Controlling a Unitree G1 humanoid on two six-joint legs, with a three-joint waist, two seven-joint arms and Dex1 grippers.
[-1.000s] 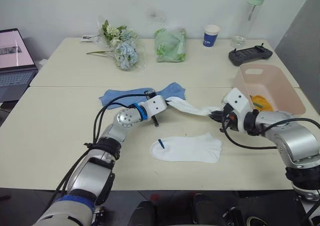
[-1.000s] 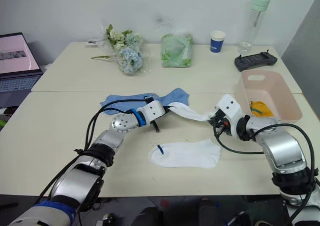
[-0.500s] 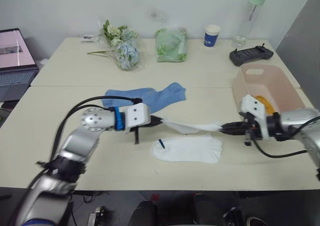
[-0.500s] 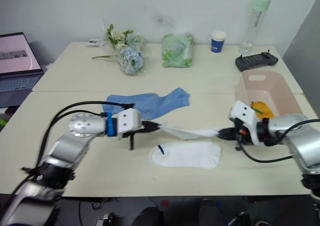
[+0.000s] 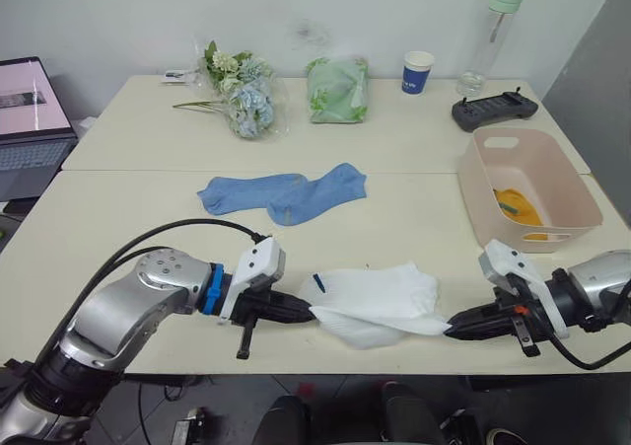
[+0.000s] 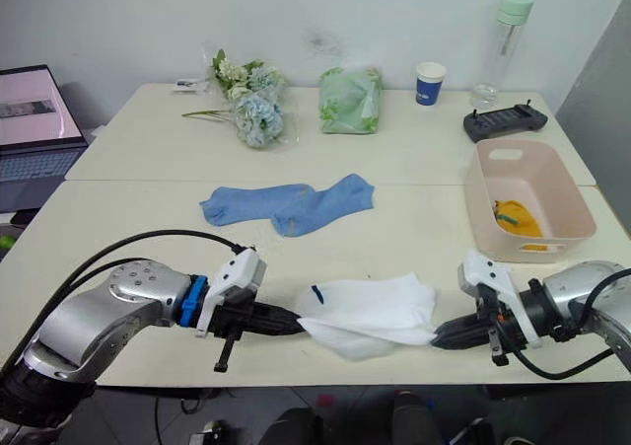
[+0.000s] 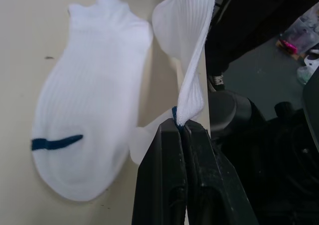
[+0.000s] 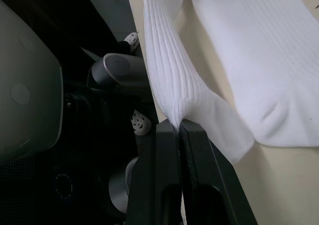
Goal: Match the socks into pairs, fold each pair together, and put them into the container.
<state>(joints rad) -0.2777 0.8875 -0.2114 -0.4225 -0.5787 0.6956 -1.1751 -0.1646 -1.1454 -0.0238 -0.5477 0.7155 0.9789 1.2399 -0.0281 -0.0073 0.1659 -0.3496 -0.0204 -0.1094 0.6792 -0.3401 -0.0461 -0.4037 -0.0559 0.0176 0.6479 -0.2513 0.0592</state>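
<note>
Both pincers, left gripper [image 5: 308, 314] and right gripper [image 5: 454, 328], clamped on held white sock [image 5: 380, 327] above second white sock [image 5: 380, 289]; blue socks [image 5: 281, 190] at 11 o'clock unpaired; yellow in container [image 5: 552, 174].

A flower bunch [image 5: 237, 98], green wrapped bundle [image 5: 336, 89], paper cup [image 5: 417, 71], bottle [image 5: 489, 37] and controller line the table's far side, laptop off its left side.

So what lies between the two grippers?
In the left eye view, a white sock hangs between left gripper and right gripper, over the second white sock.
</note>
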